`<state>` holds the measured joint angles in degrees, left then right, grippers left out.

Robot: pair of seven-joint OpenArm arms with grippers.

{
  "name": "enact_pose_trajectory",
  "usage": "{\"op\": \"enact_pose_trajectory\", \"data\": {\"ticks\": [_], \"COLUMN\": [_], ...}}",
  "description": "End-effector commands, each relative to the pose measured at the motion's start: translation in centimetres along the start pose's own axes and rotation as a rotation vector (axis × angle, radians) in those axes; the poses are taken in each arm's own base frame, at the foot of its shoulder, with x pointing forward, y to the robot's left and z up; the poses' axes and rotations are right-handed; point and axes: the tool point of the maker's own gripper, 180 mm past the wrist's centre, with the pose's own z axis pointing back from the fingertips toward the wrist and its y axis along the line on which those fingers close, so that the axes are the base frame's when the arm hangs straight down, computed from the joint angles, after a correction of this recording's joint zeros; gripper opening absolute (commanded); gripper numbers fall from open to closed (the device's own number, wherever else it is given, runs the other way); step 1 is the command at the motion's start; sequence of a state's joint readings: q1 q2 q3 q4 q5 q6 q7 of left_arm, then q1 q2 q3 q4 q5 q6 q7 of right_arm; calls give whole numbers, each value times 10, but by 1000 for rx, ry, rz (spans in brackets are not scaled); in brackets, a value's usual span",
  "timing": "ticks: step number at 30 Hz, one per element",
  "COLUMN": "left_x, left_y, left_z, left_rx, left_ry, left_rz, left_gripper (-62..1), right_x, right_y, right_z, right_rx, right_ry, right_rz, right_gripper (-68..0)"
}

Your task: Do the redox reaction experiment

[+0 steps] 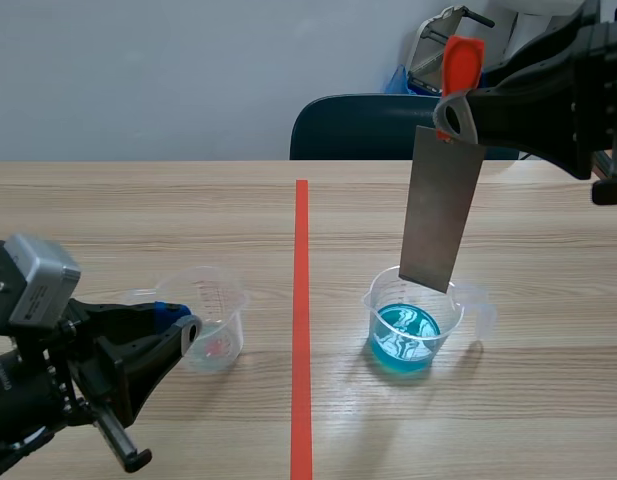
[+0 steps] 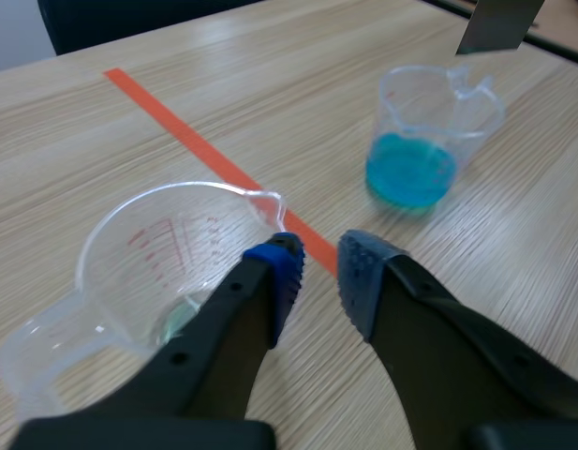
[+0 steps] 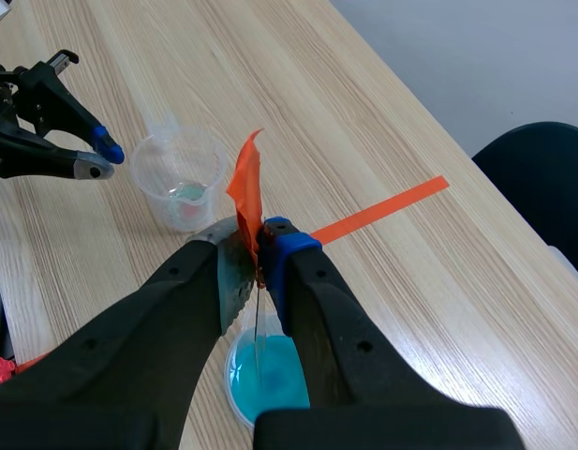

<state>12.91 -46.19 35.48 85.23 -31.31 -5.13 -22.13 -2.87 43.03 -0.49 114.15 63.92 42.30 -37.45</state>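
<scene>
While the right gripper (image 1: 456, 105) hangs high, clamped on the orange tab (image 1: 462, 55) of a grey metal sheet (image 1: 440, 210) whose lower edge reaches the blue-liquid cup's (image 1: 416, 335) mouth, the left gripper (image 1: 183, 328) sits low beside the clear cup (image 1: 213, 320). The left wrist view shows its fingers slightly apart, holding nothing, beside that cup's spout. The right wrist view shows the tab pinched above the blue liquid.

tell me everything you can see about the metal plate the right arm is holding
The metal plate is a thin, flat, dull grey rectangular sheet with an orange-red tab at its top end. The right gripper is shut on that top end. The plate hangs nearly upright, slightly tilted, with its lower edge at the mouth of the clear cup of blue liquid, apparently just above the liquid.
</scene>
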Motion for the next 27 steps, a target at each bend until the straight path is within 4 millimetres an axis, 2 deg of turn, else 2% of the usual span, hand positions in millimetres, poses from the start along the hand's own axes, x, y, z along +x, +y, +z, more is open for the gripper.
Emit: {"op": "enact_pose_trajectory", "data": {"ticks": [1,6,12,17,21,24,27], "left_x": [18,30,48,38,27,21,21], "left_y": [0,-13,-40,-50,-49,-47,-46], "left_z": [-10,-37,-81,-114,-135,-144,-144], "left_rx": [-5,-55,-136,-164,-156,-145,-142], "left_ry": [-63,-80,-89,-62,-44,-38,-46], "left_rz": [-4,-59,-77,-72,-57,-44,-42], "left_gripper": [-529,-546,-560,-569,-569,-569,-569], "right_x": [10,10,10,10,10,10,10], "right_y": [0,0,0,0,0,0,0], "right_z": [2,2,2,2,2,2,2], "right_rx": [3,3,3,3,3,3,3], "right_ry": [-30,-30,-30,-30,-30,-30,-30], "right_rz": [21,21,21,21,21,21,21], "right_gripper": [-669,-669,-669,-669,-669,-669,-669]}}
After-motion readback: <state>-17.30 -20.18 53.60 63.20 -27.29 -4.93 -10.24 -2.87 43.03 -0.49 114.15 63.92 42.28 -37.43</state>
